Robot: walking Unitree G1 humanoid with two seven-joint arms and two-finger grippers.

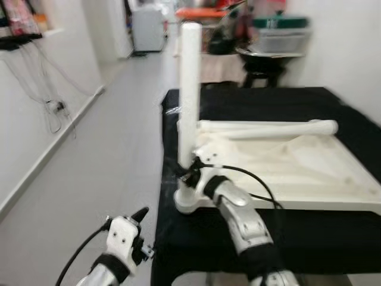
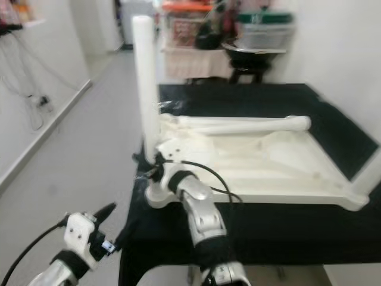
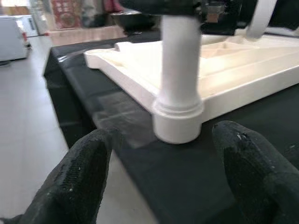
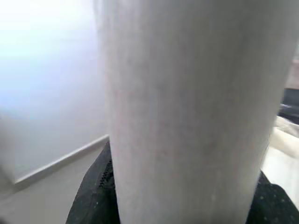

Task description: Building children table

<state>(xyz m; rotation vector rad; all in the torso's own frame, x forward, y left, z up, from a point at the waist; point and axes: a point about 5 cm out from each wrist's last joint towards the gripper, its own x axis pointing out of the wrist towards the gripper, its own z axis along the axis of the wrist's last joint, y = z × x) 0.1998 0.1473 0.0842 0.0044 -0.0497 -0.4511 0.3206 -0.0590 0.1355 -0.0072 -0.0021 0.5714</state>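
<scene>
Head view: my right tool (image 1: 186, 173) grips the upright white leg (image 1: 190, 89) at the upturned tabletop's (image 1: 297, 173) near-left corner on the black worktop (image 1: 268, 101) | left wrist: left tool (image 3: 159, 177) open before the leg's socket (image 3: 177, 122) | right wrist: leg between fingers (image 4: 93, 196).

The right arm reaches forward and up over the near edge of the bench (image 1: 238, 238), its silver forearm angled toward the upright white leg (image 1: 190, 89), and the right end effector (image 1: 186, 170) is clamped around that leg low down, black fingers (image 4: 91, 191) pressed against both sides of it. The left arm is held lower, off the bench's near left corner, with the left end effector (image 1: 140, 215) pointing forward toward the leg's base. Its two fingers (image 3: 74, 182) are spread wide apart with nothing between them.
</scene>
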